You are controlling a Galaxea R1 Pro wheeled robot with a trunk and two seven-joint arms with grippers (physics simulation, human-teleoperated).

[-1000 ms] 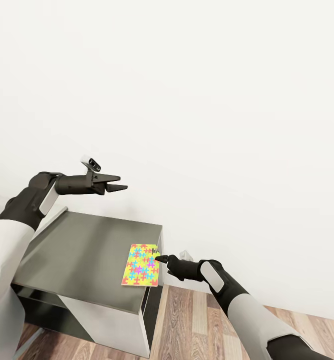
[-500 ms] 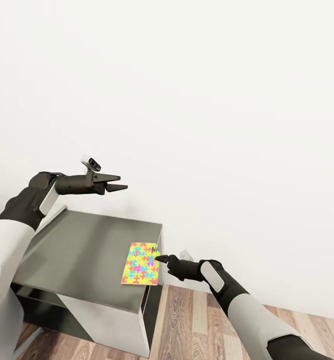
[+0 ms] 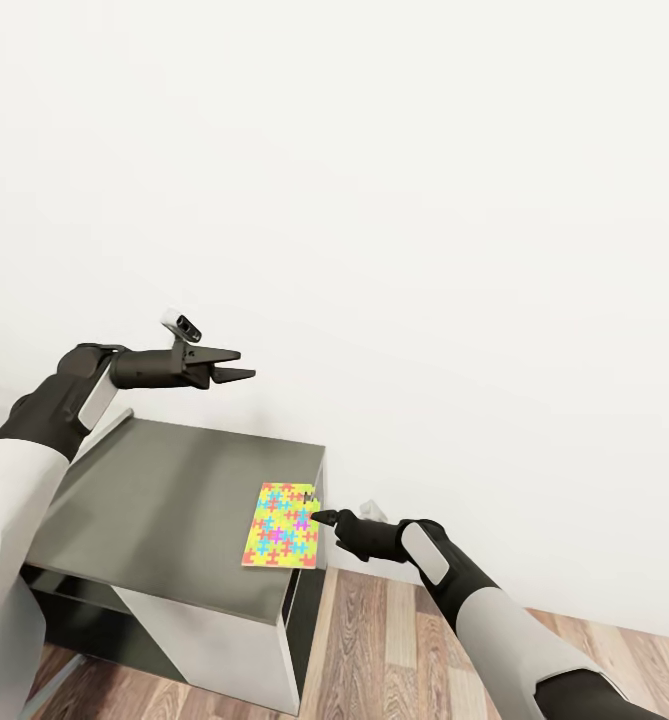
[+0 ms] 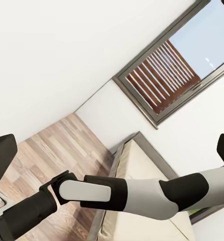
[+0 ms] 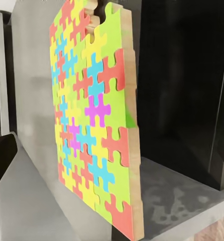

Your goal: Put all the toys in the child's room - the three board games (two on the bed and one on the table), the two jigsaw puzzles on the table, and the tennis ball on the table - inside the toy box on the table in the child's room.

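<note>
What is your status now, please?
Left gripper open, raised over desk. Right gripper at puzzle edge, grip unclear. Puzzle flat on desk corner. No obstruction.

Jigsaw puzzle on dark grey desk
Multicoloured interlocking pieces, pale wooden edge; it lies flat by the desk's edge.

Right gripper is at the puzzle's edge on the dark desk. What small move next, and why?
Probably ease the right gripper forward until its open fingers straddle the jigsaw puzzle edge, then close. The puzzle lies flat at the desk corner, not yet gripped.
</note>
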